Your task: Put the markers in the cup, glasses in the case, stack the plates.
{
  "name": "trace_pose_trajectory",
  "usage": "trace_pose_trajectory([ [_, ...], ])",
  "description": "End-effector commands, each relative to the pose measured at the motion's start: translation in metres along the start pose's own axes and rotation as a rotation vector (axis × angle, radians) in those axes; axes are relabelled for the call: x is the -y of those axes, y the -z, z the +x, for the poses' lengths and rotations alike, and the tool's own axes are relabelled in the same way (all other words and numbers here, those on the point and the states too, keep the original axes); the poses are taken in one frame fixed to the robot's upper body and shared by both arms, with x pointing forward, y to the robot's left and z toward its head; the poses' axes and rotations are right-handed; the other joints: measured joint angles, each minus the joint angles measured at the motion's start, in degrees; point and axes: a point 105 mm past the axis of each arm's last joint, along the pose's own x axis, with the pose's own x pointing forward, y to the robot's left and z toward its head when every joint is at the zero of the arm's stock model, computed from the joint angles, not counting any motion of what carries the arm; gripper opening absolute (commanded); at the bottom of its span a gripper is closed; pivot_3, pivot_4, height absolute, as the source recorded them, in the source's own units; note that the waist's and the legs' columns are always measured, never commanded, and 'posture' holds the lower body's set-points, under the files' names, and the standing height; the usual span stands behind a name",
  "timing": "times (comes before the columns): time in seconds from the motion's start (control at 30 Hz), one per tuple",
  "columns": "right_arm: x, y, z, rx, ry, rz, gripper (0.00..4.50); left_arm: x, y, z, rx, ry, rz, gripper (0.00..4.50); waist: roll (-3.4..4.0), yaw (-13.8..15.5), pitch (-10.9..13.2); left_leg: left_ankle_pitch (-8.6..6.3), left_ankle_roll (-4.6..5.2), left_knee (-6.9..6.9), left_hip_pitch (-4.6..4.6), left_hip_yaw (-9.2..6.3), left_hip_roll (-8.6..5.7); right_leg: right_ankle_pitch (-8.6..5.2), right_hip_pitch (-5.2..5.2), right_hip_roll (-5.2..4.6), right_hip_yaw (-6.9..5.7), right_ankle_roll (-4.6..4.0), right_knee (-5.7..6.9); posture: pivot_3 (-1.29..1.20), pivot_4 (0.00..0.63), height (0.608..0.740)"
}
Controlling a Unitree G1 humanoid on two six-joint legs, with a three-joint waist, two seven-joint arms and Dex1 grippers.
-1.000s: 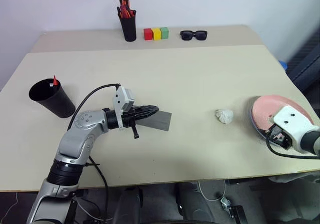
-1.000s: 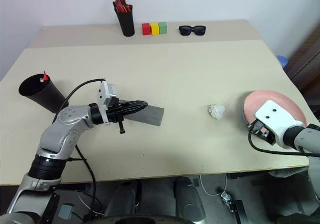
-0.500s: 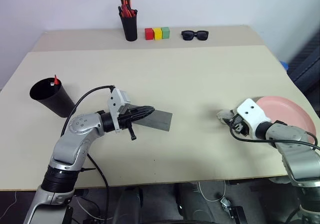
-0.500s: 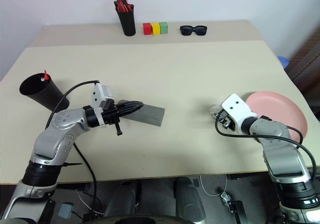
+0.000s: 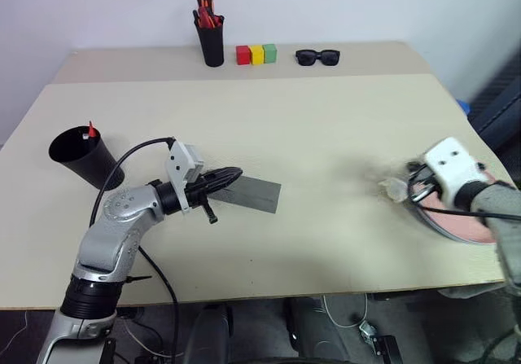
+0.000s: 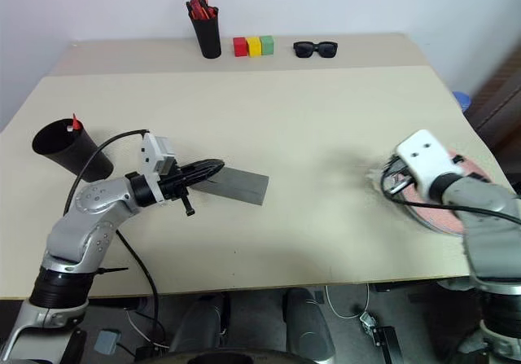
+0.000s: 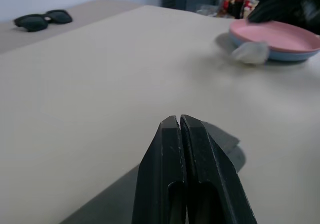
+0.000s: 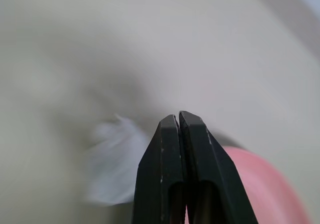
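Now that my right gripper [image 8: 178, 121] has pinched its two black fingers together on nothing, where a second ago they stood apart over the plates, I read the stacking as done: the salmon pink plate [image 7: 280, 33] sits on the light blue plate [image 7: 287, 56] near the table's right edge, and that hand has swung out to the paper wad and back to the stack's near rim. The crumpled white paper wad [image 5: 394, 188] has slid rightward with that pass and now lies just beside the plates, blurred, so I cannot say whether it touches them. Nearer my left side, my left gripper [image 7: 180, 121] is also pressed shut and empty, its tips over the end of the closed grey case [image 5: 254, 193]; that hand has drifted slightly leftward while the case lies where it was. The glasses I cannot see, so I judge them inside. Further left, the black cup [image 5: 85, 159] stands with a red marker tip [image 5: 90, 129] showing at its mouth. At the far edge stand the pen holder [image 5: 209, 42], coloured blocks [image 5: 255, 54] and sunglasses [image 5: 315, 56].
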Motion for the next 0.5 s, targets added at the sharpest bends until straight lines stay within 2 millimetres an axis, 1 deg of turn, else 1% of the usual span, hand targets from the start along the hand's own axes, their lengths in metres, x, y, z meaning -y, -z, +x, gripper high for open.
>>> trace_pose_trajectory([
  [0.03, 0.023, 0.004, -0.018, -0.012, 0.071, -0.01, 0.03, -0.01, -0.014, -0.017, 0.01, -0.054, 0.068, 0.0, 0.0, 0.0, 0.0, 0.0, 0.0, -0.01, 0.01, 0.01, 0.0, 0.0, 0.0, 0.0, 0.0, 0.0, 0.0, 0.0, 0.15, 0.74],
  [0.13, 0.023, 0.017, -0.021, -0.051, 0.06, -0.014, 0.03, -0.011, -0.013, -0.028, -0.015, -0.059, 0.067, 0.0, 0.0, -0.1, 0.0, 0.0, 0.0, -0.02, 0.02, 0.01, 0.0, -0.01, 0.0, -0.01, 0.0, -0.02, -0.01, 0.0, 0.15, 0.74],
  [0.2, 0.013, 0.02, -0.018, -0.039, 0.004, 0.023, 0.03, -0.008, -0.011, -0.031, -0.031, -0.045, 0.054, 0.0, 0.0, -0.1, 0.0, 0.0, 0.0, 0.0, 0.02, 0.02, 0.0, -0.02, 0.0, -0.02, 0.01, -0.03, 0.0, 0.0, 0.15, 0.74],
  [0.23, 0.004, 0.02, -0.016, -0.025, -0.04, 0.07, 0.26, -0.006, -0.009, -0.033, -0.042, -0.034, 0.048, 0.0, 0.0, -0.1, 0.0, 0.0, 0.0, 0.0, 0.02, 0.04, 0.0, -0.02, 0.0, -0.02, 0.02, -0.04, -0.01, 0.0, 0.15, 0.74],
  [0.3, -0.012, 0.021, -0.014, -0.017, -0.113, 0.096, 0.83, -0.002, -0.006, -0.035, -0.057, -0.017, 0.04, 0.0, 0.0, -0.1, 0.0, 0.0, 0.0, 0.0, 0.02, 0.04, 0.01, -0.02, 0.0, -0.01, 0.03, -0.04, -0.01, 0.0, 0.15, 0.74],
  [0.33, -0.019, 0.021, -0.013, -0.012, -0.14, 0.094, 1.27, -0.001, -0.005, -0.035, -0.063, -0.012, 0.035, 0.0, 0.0, -0.1, 0.0, 0.0, 0.0, 0.0, 0.02, 0.04, 0.01, -0.02, 0.0, -0.01, 0.02, -0.04, 0.0, 0.0, 0.15, 0.74],
  [0.43, -0.037, 0.02, -0.008, -0.003, -0.202, 0.078, 2.75, 0.006, -0.002, -0.036, -0.085, 0.014, 0.022, 0.0, 0.0, -0.1, 0.0, 0.0, 0.0, -0.01, 0.01, 0.03, 0.01, -0.03, -0.01, -0.01, 0.02, -0.04, 0.0, 0.0, 0.15, 0.74],
  [0.47, -0.042, 0.02, -0.006, -0.002, -0.216, 0.061, 3.3, 0.008, 0.0, -0.036, -0.094, 0.025, 0.022, 0.0, 0.0, -0.1, 0.0, 0.0, 0.0, 0.0, 0.01, 0.04, 0.01, -0.03, 0.0, -0.02, 0.02, -0.04, -0.01, 0.0, 0.15, 0.74],
  [0.5, -0.045, 0.021, -0.004, -0.003, -0.221, 0.041, 3.74, 0.01, 0.001, -0.036, -0.102, 0.035, 0.025, 0.0, 0.0, -0.1, 0.0, 0.0, 0.0, 0.01, 0.0, 0.04, 0.01, -0.03, -0.01, -0.02, 0.02, -0.04, -0.01, 0.0, 0.15, 0.74],
])
